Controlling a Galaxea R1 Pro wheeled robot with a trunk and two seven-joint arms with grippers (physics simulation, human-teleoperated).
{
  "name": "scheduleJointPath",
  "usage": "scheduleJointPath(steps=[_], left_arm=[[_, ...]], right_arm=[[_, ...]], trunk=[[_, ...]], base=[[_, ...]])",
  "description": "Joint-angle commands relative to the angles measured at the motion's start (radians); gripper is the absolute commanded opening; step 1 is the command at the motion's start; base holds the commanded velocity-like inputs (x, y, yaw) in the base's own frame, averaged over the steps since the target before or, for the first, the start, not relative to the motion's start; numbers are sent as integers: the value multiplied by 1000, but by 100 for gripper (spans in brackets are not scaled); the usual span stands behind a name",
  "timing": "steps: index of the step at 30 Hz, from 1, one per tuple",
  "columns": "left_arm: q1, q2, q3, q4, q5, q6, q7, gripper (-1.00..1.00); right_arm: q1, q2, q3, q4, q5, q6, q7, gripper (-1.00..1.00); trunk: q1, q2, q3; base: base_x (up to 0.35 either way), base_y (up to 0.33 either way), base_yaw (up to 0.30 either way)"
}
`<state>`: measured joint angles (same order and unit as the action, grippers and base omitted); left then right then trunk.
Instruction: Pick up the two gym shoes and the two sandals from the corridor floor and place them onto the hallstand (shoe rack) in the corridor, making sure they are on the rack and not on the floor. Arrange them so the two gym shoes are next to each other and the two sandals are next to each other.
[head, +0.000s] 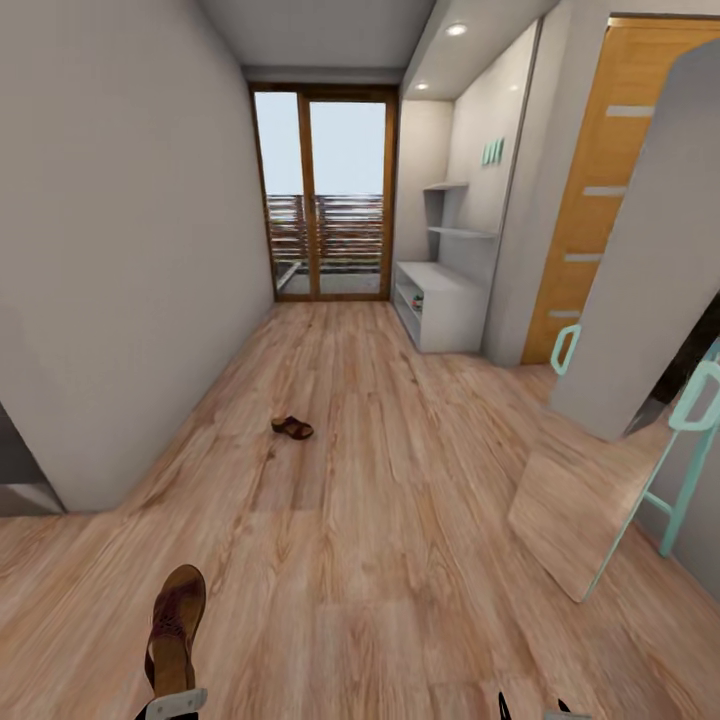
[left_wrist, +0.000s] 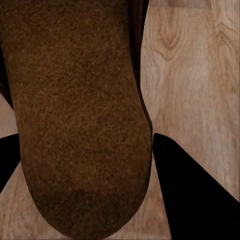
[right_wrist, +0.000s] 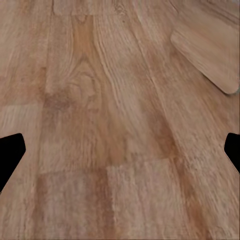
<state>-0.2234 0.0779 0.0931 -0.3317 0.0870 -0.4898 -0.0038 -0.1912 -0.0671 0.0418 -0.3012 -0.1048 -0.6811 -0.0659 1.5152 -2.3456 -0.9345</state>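
Note:
My left gripper (head: 175, 700) is shut on a brown sandal (head: 176, 625), which I hold at the bottom left of the head view. In the left wrist view the sandal's dark sole (left_wrist: 75, 110) lies between the black fingers (left_wrist: 195, 190). The other sandal (head: 292, 428) lies on the corridor floor (head: 380, 480) further ahead, left of centre. The pale grey hallstand (head: 445, 305) stands against the right wall near the far end, with teal letters (head: 492, 152) above it. A small green-and-red thing (head: 417, 299) sits in its shelf, too small to name. The gym shoes are out of view. My right gripper (right_wrist: 120, 150) hangs open over bare planks.
A teal-framed mirror (head: 585, 505) leans on the right wall, its foot reaching out onto the floor. An orange door (head: 600, 190) stands behind it. Glass balcony doors (head: 325, 195) close the corridor's far end. A plain wall (head: 120, 260) runs along the left.

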Motion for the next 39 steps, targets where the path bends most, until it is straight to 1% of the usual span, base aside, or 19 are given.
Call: scheduleJointPath(steps=[1,32,39], left_arm=[[-1,0,-3,0,6,-3,1,-100],[-1,0,-3,1,7,-3,1,-100],[-1,0,-2,1,7,-3,1,-100]], right_arm=[[-1,0,5,1,-9,-3,0,100],[-1,0,6,1,-9,-3,0,100],[-1,0,6,1,-9,-3,0,100]], trunk=[[0,0,-1],[0,0,-1],[0,0,-1]], base=[[339,-78,0],[340,-80,0],[340,-14,0]])
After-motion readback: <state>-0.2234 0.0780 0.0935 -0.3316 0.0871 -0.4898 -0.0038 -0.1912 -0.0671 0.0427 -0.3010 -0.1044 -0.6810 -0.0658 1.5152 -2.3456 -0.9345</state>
